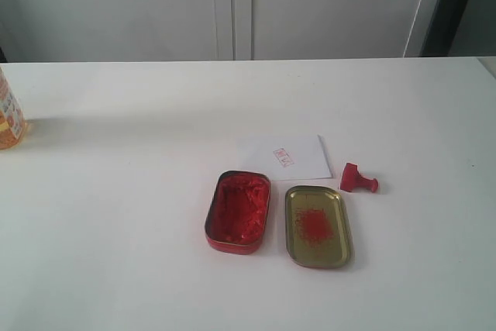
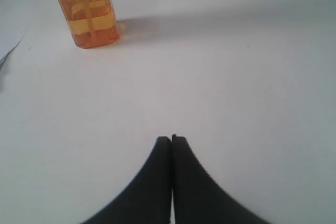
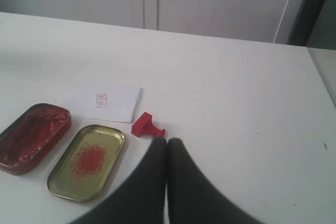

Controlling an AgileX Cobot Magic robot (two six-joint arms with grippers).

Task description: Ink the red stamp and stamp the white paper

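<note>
black-fingered, the right gripper (image 3: pixel 167 140) is pressed together on nothing, its upper body cut off by the frame edge. just past its tips the red stamp (image 3: pixel 147 126) lies tipped on its side on the white table (image 1: pixel 116 230), its knob pointing away from the white paper (image 3: pixel 107 103) just beside it. the paper's small red imprint is too small to read. near the paper, an open red ink tin (image 1: pixel 238 211) and a gold lid (image 1: pixel 318 225) with a red smear sit side by side. the left gripper (image 2: pixel 171 138), also closed tight and empty, is over bare table near an orange bottle (image 2: pixel 86 9) whose top is cut off.
</note>
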